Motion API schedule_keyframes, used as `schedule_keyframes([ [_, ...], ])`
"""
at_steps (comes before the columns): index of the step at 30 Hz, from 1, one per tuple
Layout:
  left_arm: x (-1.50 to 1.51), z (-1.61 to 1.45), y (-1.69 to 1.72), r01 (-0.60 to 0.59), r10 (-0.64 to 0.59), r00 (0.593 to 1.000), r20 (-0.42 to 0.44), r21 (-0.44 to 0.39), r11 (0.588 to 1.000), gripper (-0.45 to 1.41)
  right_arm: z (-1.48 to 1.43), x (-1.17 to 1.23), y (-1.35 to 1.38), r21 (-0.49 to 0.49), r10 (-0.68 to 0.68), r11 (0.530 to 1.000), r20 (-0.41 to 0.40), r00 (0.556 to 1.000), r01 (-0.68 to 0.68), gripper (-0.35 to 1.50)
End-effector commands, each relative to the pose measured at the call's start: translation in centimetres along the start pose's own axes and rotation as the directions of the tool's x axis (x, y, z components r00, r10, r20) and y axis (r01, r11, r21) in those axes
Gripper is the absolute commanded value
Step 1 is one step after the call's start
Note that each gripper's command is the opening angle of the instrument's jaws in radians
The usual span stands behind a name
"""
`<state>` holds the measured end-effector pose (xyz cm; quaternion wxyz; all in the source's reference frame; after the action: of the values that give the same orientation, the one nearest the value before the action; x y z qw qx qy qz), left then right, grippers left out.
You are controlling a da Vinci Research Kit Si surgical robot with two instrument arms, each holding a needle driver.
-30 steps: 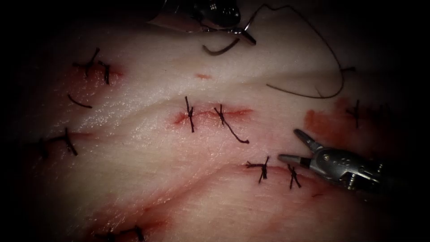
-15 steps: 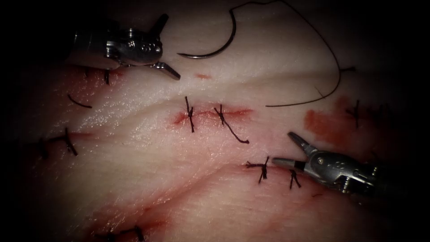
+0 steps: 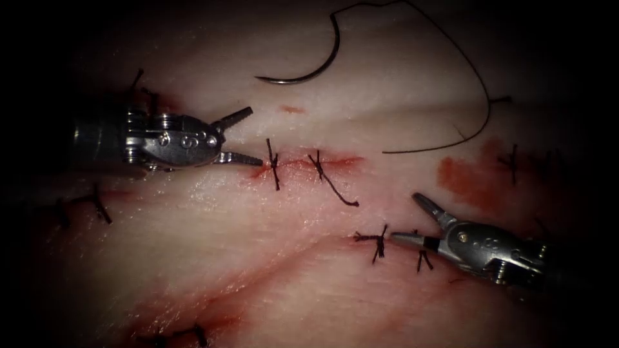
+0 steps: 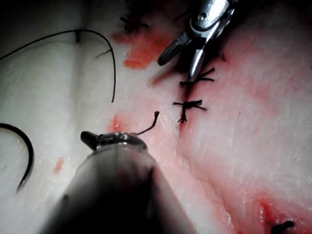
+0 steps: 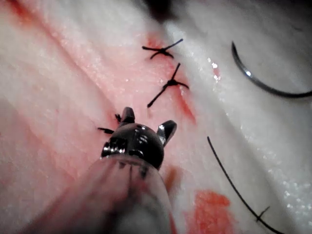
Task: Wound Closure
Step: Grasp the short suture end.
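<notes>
The endoscope looks down on the tissue (image 3: 309, 212) from above and in front, taking in both tools. Each wrist camera rides close behind its own jaws, looking along the shaft. All three views share the stitched central cut (image 3: 303, 162) and the curved needle (image 3: 316, 64) lying loose.

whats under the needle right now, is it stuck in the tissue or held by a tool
The needle lies loose on bare tissue, above the stitched cut, with its thread trailing right. Nothing holds it: the left tool and right tool are both open and empty.
</notes>
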<state>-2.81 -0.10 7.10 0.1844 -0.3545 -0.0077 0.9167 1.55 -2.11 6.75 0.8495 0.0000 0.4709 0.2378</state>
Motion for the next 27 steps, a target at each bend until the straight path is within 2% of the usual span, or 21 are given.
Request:
schedule_keyframes([
  [1, 0.09, 0.13, 0.07, 0.000, 0.000, 1.000, -0.009, -0.003, 1.000, 0.66, 0.12, 0.06, 0.02, -0.002, -0.006, 1.000, -0.002, 1.000, 0.006, 1.14],
  [8, 0.37, 0.53, 0.48, -0.008, 0.008, 1.000, 0.002, 0.040, 0.999, 0.76, 0.18, 0.14, 0.03, -0.006, -0.015, 1.000, 0.005, 1.000, 0.015, 1.14],
  [13, 0.41, 0.89, 0.65, 0.017, -0.017, 1.000, 0.007, 0.074, 0.997, 0.79, 0.18, 0.15, 0.02, -0.007, -0.014, 1.000, 0.006, 1.000, 0.014, 1.14],
  [16, 0.36, 1.10, 0.71, 0.013, -0.015, 1.000, 0.024, 0.083, 0.996, 0.74, 0.18, 0.15, 0.03, -0.006, -0.014, 1.000, 0.006, 1.000, 0.014, 1.16],
  [21, 0.17, 1.43, 0.84, -0.005, -0.001, 0.998, 0.068, 0.090, 0.996, 0.56, 0.18, 0.16, 0.04, -0.006, -0.019, 1.000, 0.007, 1.000, 0.019, 1.16],
  [27, -0.03, 1.64, 0.88, -0.043, 0.034, 0.996, 0.085, 0.103, 0.994, 0.24, 0.18, 0.16, 0.04, -0.006, -0.024, 1.000, 0.007, 1.000, 0.024, 1.16],
])
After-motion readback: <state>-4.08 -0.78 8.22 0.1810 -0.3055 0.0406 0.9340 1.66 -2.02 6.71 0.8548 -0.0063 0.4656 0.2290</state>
